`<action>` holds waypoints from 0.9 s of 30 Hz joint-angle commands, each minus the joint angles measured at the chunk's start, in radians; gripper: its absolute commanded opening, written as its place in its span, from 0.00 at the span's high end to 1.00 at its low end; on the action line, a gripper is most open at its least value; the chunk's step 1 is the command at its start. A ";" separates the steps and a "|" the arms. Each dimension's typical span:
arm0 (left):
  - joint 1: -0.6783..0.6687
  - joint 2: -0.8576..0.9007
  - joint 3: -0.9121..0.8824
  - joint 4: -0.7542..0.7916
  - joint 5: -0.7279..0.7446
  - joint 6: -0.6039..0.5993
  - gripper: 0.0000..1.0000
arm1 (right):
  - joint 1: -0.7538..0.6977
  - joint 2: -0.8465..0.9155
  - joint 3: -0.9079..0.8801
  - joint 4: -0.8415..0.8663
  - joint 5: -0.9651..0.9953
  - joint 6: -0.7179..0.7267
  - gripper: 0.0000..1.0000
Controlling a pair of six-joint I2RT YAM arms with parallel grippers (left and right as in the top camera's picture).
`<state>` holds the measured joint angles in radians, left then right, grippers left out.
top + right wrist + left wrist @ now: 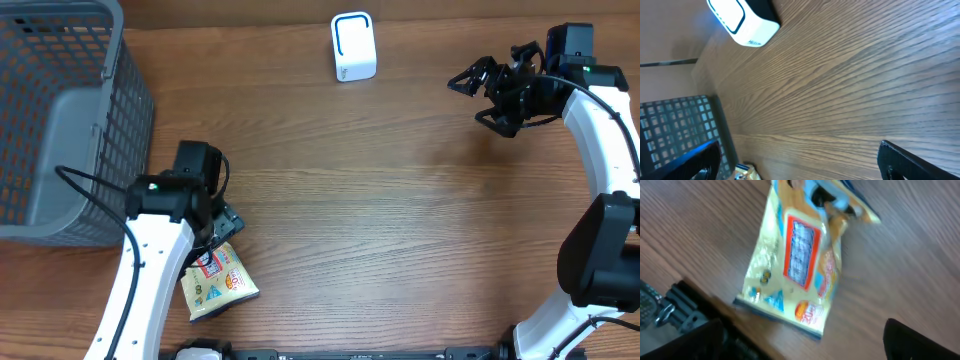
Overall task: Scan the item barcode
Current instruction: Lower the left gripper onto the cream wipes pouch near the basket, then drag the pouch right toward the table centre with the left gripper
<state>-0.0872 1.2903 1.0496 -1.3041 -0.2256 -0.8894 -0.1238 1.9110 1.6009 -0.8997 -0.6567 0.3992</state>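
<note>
- Dark fingers [692,330] of our left gripper [222,226] frame the wrist view at both lower corners, spread wide and pinching nothing.
- Just ahead of those jaws we see the snack packet [800,260] lying flat on the wooden table [380,220]. Its long axis runs away from the jaws at a slight tilt, with a sealed end nearest them.
- Its face is yellow with a red-framed panel; we cannot read the blurred writing.
- Our right gripper [473,100] hangs well apart from the packet, jaws spread and holding nothing.
- Far ahead of the right jaws stands a white scanner [742,20] with a blue outline; its small print is unreadable.
- Beyond it we see a grey mesh basket [60,120].
</note>
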 commanded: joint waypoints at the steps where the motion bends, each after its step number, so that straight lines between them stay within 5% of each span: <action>1: 0.001 0.006 -0.093 0.104 -0.081 -0.084 0.02 | -0.001 -0.019 0.016 0.008 0.035 -0.003 0.00; 6: 0.001 0.006 -0.222 0.300 -0.099 -0.084 0.05 | -0.001 -0.019 0.016 0.008 0.035 -0.003 0.00; 10: 0.001 0.006 -0.312 0.445 -0.099 -0.084 0.16 | -0.001 -0.019 0.016 0.008 0.035 -0.003 0.00; 12: 0.001 0.006 -0.352 0.507 -0.098 -0.084 0.25 | -0.001 -0.019 0.016 0.008 0.035 -0.003 0.00; 15: 0.001 0.006 -0.402 0.588 -0.093 -0.083 0.60 | -0.001 -0.019 0.016 0.008 0.035 -0.003 0.00; 17: 0.001 0.008 -0.435 0.650 -0.074 -0.078 0.65 | -0.001 -0.019 0.016 0.009 0.035 -0.003 0.00; 27: 0.001 0.159 -0.494 0.960 0.391 0.218 0.75 | -0.001 -0.019 0.016 0.000 0.035 -0.003 0.00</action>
<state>-0.0849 1.3499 0.5842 -0.4068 -0.1253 -0.8307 -0.1238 1.9110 1.6009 -0.8997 -0.6235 0.3996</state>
